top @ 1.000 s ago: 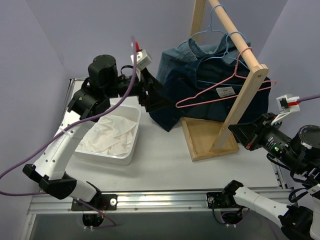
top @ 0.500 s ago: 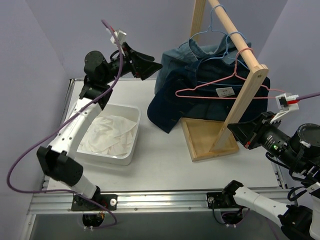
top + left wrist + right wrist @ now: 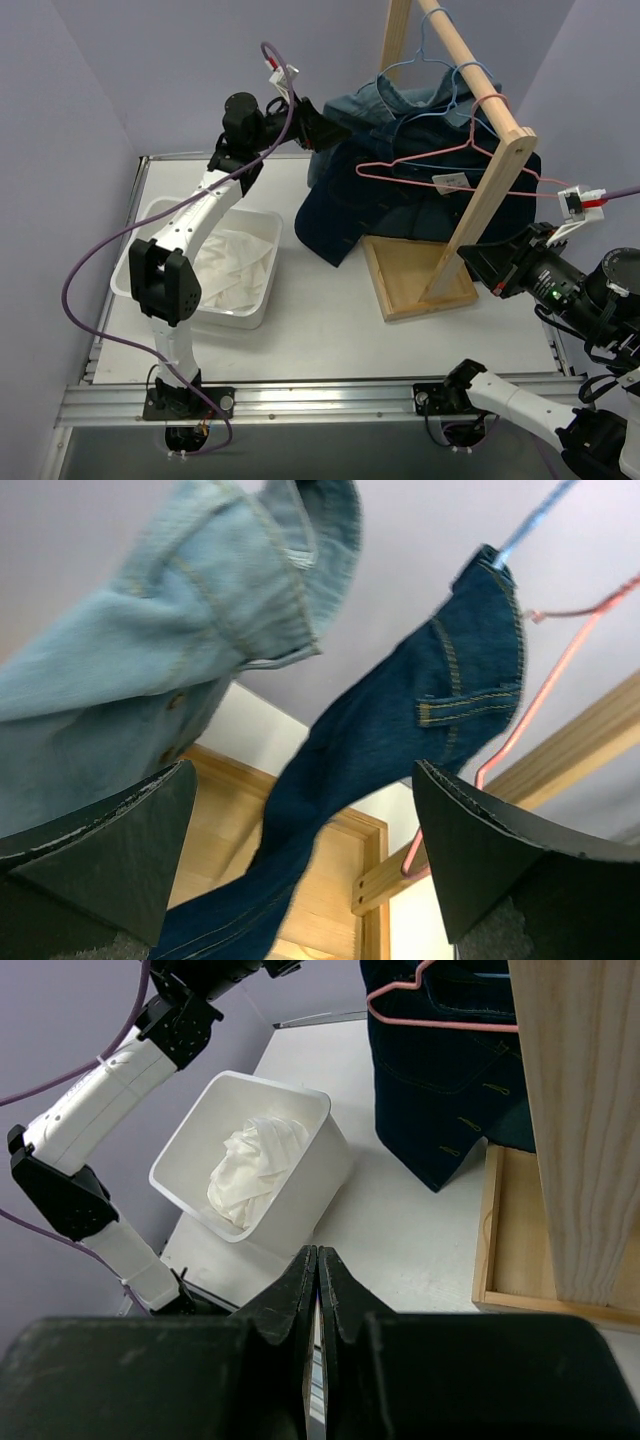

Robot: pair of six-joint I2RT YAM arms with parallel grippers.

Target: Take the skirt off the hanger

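Desk's left edge: skirt in bin, hanger bare, seemingly done. Left jaws, released, have swung sideways; right jaws clenched, empty.

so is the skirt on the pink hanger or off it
off it. the hanger hangs bare from the wooden rail, and the skirt lies crumpled in the white bin

No readable text anywhere tbh. Only candidate: small white tag on dark-blue denim garment, print way too tiny to make out.
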